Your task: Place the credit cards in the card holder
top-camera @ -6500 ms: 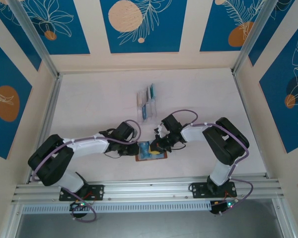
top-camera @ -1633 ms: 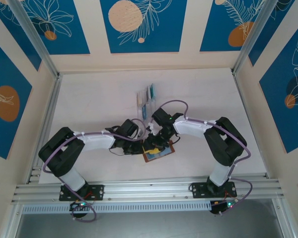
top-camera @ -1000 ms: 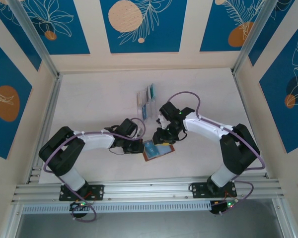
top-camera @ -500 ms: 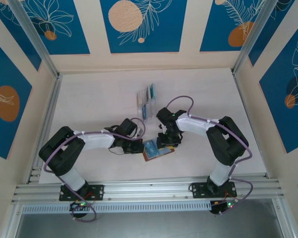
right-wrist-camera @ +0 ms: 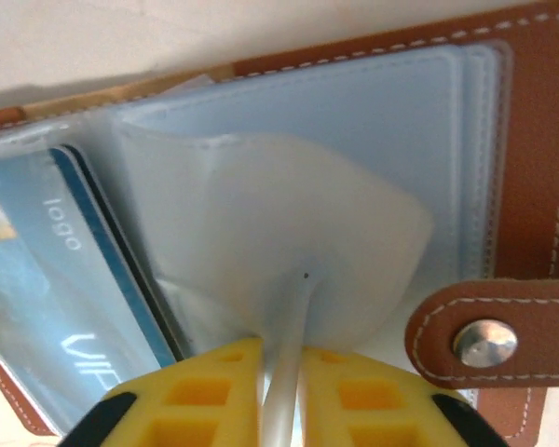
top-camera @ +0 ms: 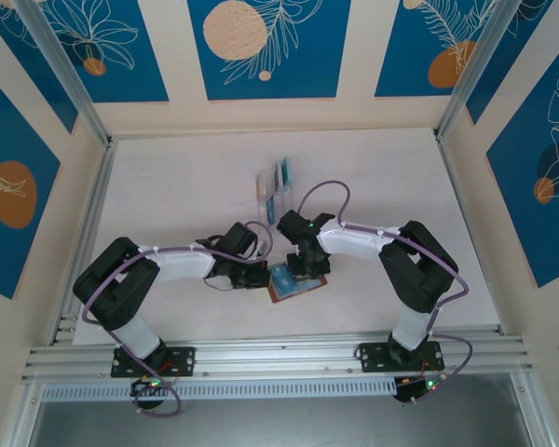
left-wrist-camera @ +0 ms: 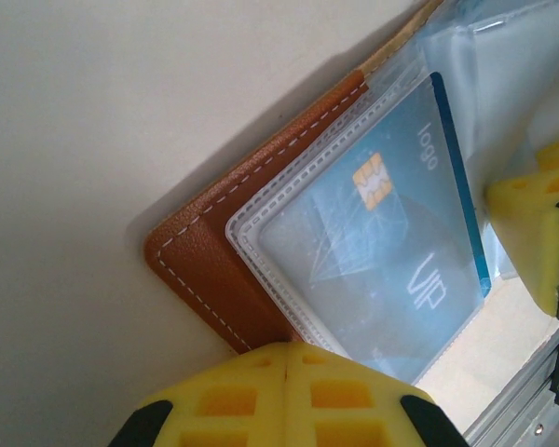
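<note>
Leather of the card holder (top-camera: 294, 282), spread open low in the middle of the top view, is judged light and limp, so it is best pinned at an edge, where the left gripper (left-wrist-camera: 287, 396) is closed at its brown corner. 1 filmy pocket leaf (right-wrist-camera: 289, 251), floppy and slick by the look, is pinched by the right gripper (right-wrist-camera: 281, 382), beside 1 blue credit card (left-wrist-camera: 382, 251) already sleeved. Upward in the top view, the clear rack (top-camera: 277, 191) of further cards is partly fenced off by the right arm.

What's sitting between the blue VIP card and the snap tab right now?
In the right wrist view, a clear pocket leaf bulges up there, pinched by the right gripper.
</note>
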You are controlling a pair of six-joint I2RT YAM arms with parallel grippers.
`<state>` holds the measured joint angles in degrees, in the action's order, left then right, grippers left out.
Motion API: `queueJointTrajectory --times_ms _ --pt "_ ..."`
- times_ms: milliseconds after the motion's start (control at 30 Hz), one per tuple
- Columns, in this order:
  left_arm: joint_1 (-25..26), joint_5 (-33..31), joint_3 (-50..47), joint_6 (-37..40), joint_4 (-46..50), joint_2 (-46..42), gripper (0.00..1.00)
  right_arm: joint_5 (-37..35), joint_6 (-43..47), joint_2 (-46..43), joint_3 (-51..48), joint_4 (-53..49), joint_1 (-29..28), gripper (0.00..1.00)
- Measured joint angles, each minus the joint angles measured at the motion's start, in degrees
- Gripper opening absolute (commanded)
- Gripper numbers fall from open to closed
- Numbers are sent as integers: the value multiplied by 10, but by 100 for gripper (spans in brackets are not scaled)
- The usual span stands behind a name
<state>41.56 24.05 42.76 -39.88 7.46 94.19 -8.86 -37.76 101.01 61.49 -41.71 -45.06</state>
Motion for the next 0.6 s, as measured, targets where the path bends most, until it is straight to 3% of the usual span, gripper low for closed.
queueJointTrajectory --times_ms 67,300,433,600 --pt "0 0 -1 0 -2 0 4 -2 -4 -2 0 2 -2 0" --pt "-2 6 -3 0 -7 0 4 -17 0 -13 1 -2 -17 0" --pt "-2 6 -3 0 -7 0 4 9 14 -16 7 -1 -24 19" --pt "-2 6 -3 0 -7 0 4 61 20 -16 8 8 -23 33"
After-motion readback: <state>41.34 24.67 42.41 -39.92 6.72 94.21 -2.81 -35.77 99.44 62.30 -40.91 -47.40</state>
